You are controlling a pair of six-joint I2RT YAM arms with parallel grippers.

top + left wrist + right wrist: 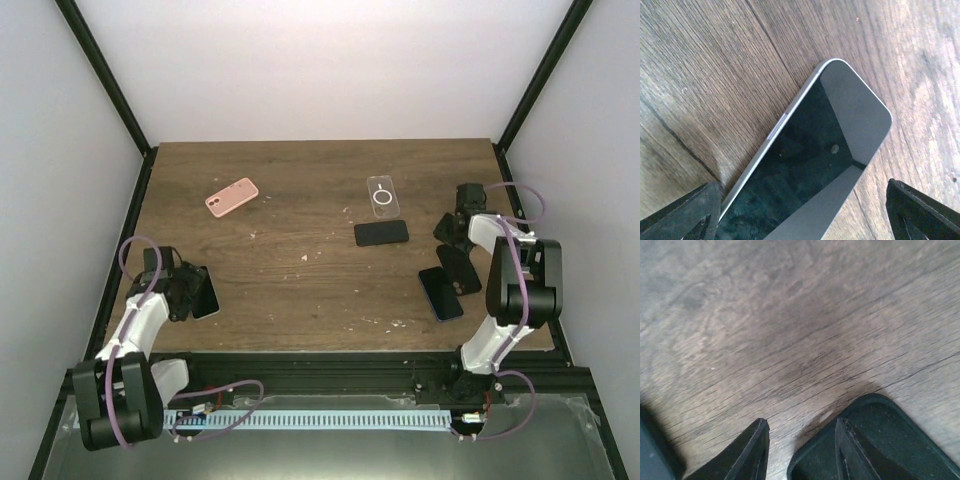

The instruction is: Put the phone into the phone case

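A phone (835, 140) with a dark screen and silver edge lies flat on the wooden table (300, 290). My left gripper (802, 220) is open, with one finger on either side of it; both are at the left edge in the top view (190, 290). A black phone case (890, 440) lies open side up at the right (459, 268). My right gripper (800, 450) is closing, low over the case's corner, with one finger over its inside and the other outside its rim. In the top view the right gripper (452, 243) is at the case's far end.
A pink case (232, 197) lies at the far left. A clear case (383, 197) lies far of centre, with a black phone (381, 233) next to it. A dark blue phone (440, 293) lies beside the black case. Black frame posts stand at the table's sides.
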